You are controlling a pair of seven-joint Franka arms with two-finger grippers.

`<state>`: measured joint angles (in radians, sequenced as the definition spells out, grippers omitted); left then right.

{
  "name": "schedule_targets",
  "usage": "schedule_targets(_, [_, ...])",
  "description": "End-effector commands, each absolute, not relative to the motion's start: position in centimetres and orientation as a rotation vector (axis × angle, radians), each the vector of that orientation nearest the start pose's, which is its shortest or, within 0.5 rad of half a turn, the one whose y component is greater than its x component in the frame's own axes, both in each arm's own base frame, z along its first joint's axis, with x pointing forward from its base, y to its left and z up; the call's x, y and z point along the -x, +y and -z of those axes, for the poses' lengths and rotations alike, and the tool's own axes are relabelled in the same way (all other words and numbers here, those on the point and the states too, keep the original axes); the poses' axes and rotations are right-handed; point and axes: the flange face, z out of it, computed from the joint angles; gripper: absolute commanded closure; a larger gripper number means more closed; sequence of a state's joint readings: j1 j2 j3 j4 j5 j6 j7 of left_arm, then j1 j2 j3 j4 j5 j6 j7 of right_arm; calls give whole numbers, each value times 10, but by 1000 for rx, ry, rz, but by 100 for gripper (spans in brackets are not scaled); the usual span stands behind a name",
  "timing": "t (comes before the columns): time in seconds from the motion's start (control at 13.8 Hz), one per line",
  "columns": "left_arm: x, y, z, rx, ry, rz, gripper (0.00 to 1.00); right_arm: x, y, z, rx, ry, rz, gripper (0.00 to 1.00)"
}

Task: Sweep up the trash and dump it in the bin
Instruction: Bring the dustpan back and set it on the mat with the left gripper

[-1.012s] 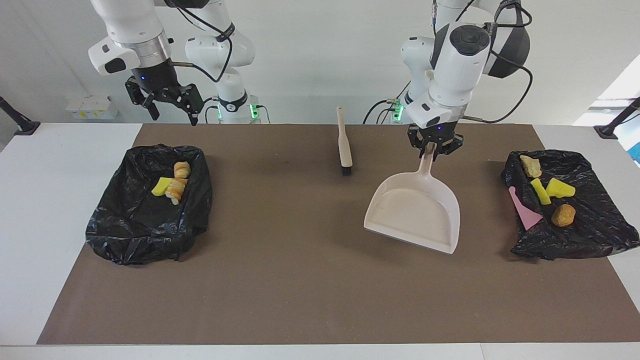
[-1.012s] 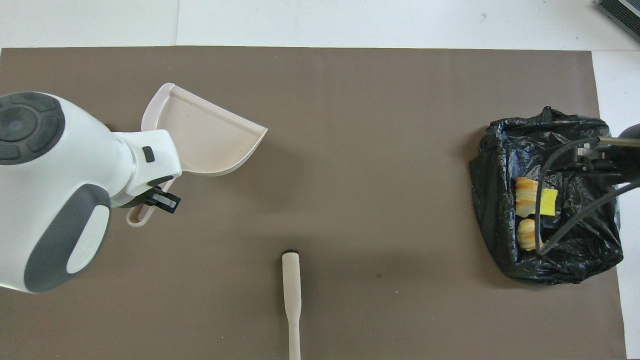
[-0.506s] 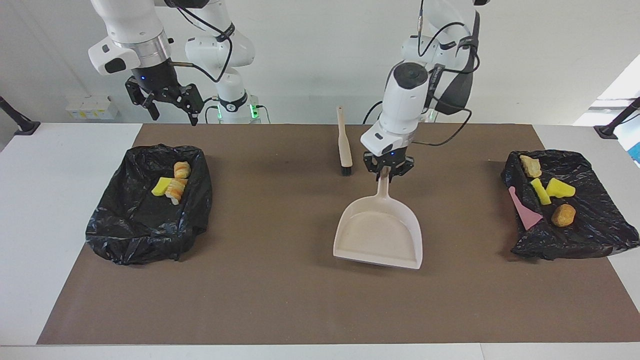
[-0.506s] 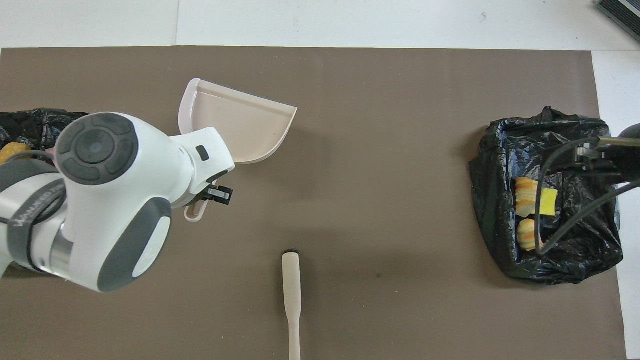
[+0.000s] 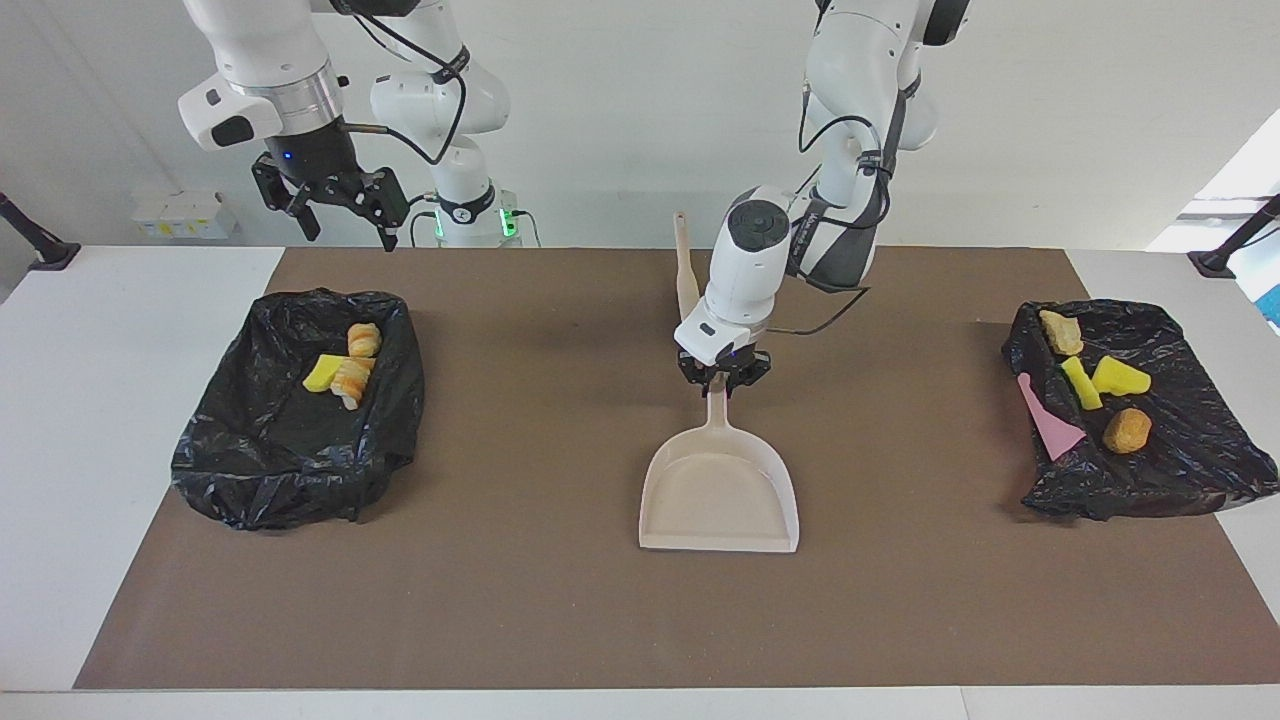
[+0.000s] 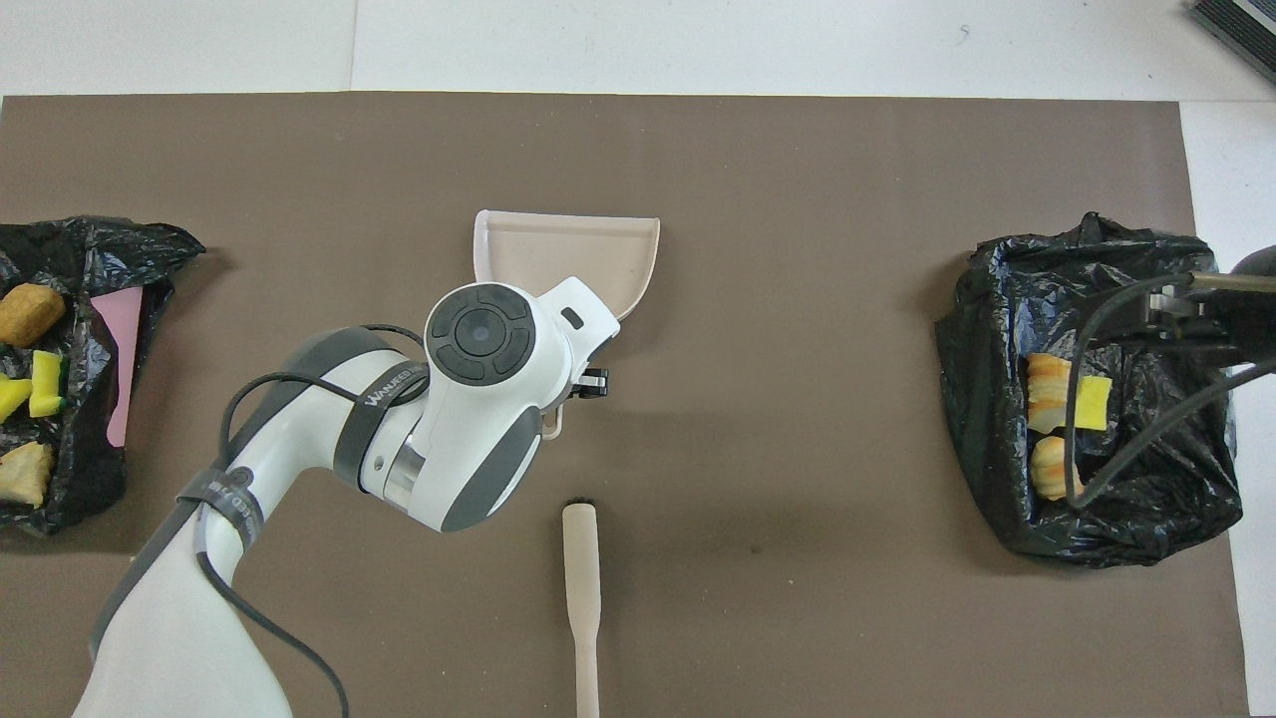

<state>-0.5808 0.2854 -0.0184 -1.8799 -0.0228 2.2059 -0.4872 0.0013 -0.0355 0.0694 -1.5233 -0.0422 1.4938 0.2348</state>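
- The dustpan [image 5: 720, 490] has travelled from the left arm's end to mid-surface, lying flat.
- Left end effector [image 5: 724, 385] is at its handle; grip unclear.
- Right end effector [image 5: 340, 205] spread wide, waiting above the trash [image 5: 345, 370] in its black bag [image 5: 250, 450].

The brush [image 6: 582, 598] runs off the bottom edge in the overhead view — the left arm hides the dustpan [image 6: 568, 254] handle there.
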Motion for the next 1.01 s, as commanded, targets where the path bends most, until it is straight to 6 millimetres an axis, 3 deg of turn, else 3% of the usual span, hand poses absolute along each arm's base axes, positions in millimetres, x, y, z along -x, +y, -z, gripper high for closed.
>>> schedule_targets(0.0, [-516,-340,-384,3194,113,48,0,-531,31,-660,3153,222,38,0])
schedule_targets(0.14, [-531,-317,-397,3192,43,41,0,-532,31,-660,3153,222,40,0])
schedule_targets(0.43, [-566,-242,-434,3207,-99,117,0,-532,31,-660,3153,222,40,0])
schedule_targets(0.72, [-591,-164,-467,3230,6,46,0,-532,33,-660,3151,220,45,0])
schedule_targets(0.94, [-593,-104,-491,3230,103,28,0,-532,32,-660,3153,220,43,0])
